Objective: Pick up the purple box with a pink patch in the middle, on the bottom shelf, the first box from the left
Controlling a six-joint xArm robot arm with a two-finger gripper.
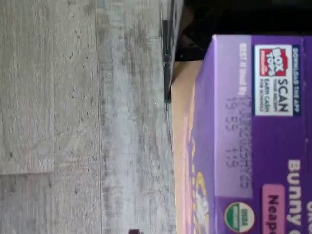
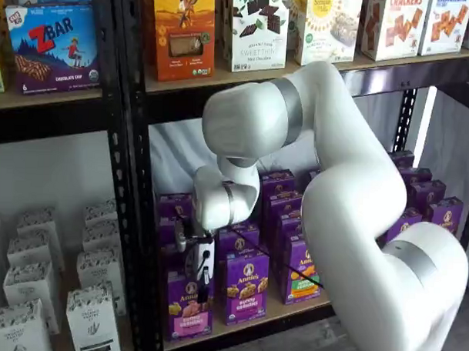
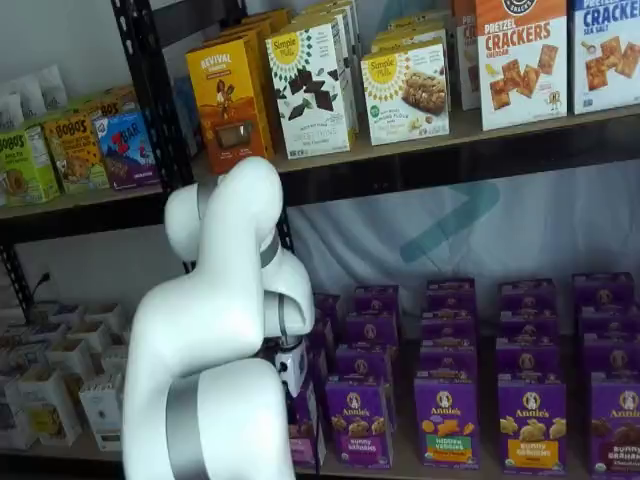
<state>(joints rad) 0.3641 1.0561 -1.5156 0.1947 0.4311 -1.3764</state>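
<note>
My claw [image 2: 201, 276] is down around the front-left purple box [image 2: 188, 307], white body upright, black fingers pointing down past the carton's top; the fingers stand apart, though they show dark against the box with no plain gap between them. In a shelf view my own arm covers most of the box, and only a sliver of it [image 3: 304, 430] shows at the arm's edge. The wrist view shows the box top [image 1: 253, 136] close below (a pink patch, a round green seal and a printed date on the purple card), with the tan edge of the bottom shelf [image 1: 181, 122] and the grey floor [image 1: 73, 117] beyond. The box stands upright at the front left end of the bottom shelf [image 2: 291, 311], a like carton [image 2: 243, 290] just beside it. Judged as handling: a light, stiff paperboard carton, smooth-faced and somewhat slippery, liable to dent under hard squeeze. Best hold: across the broad front and back faces near the top, fingers straddling it squarely
</note>
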